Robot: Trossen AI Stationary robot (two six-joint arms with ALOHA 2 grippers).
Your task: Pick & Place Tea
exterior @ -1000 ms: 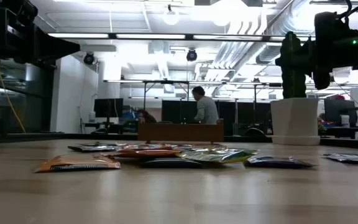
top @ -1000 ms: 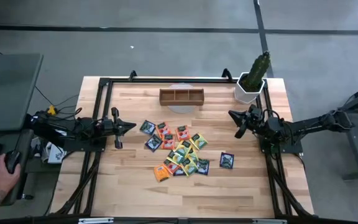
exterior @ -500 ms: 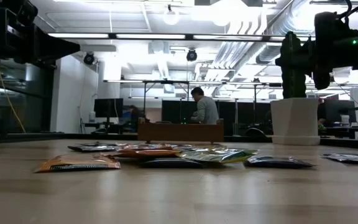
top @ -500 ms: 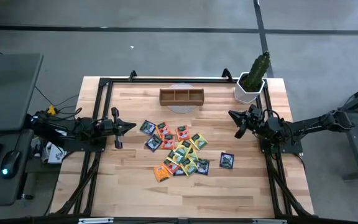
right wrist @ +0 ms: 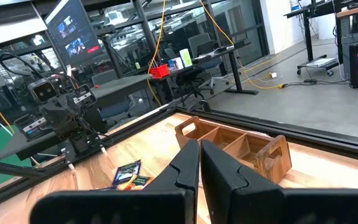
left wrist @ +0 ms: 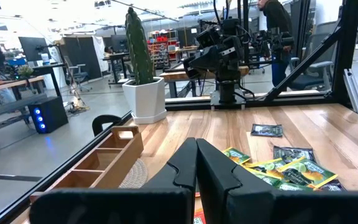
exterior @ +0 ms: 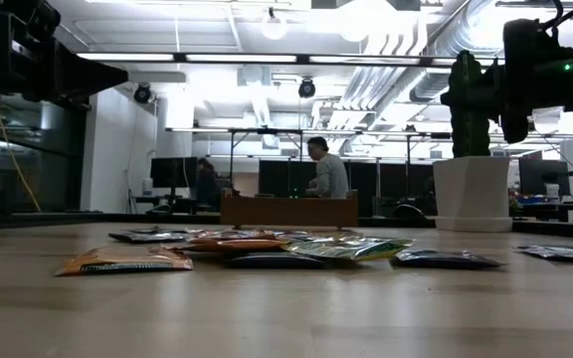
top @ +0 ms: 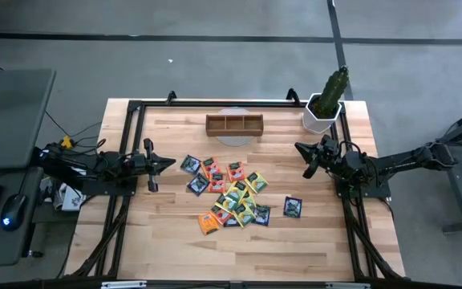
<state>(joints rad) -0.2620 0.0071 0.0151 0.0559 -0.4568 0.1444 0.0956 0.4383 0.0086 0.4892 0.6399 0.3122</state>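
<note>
Several tea sachets [top: 231,197], orange, yellow-green and dark, lie flat in a loose heap mid-table; one dark sachet [top: 293,207] lies apart toward the right. They also show as tea sachets [exterior: 267,254] in the low view and tea sachets [left wrist: 284,171] in the left wrist view. My left gripper [top: 172,163] hovers shut at the table's left side, pointing level at the heap; it shows as my left gripper [left wrist: 196,158] in its wrist view. My right gripper [top: 297,147] hovers shut at the right side, seen as my right gripper [right wrist: 200,158] in its wrist view.
A brown three-compartment wooden tray [top: 234,124] stands at the far middle on a pale round mat. A cactus in a white pot [top: 325,104] stands at the far right corner. A black frame [top: 135,112] borders the table. People show in the room beyond.
Both arms have kept still. A person's hand resting on a mouse left of the table has withdrawn out of view.
</note>
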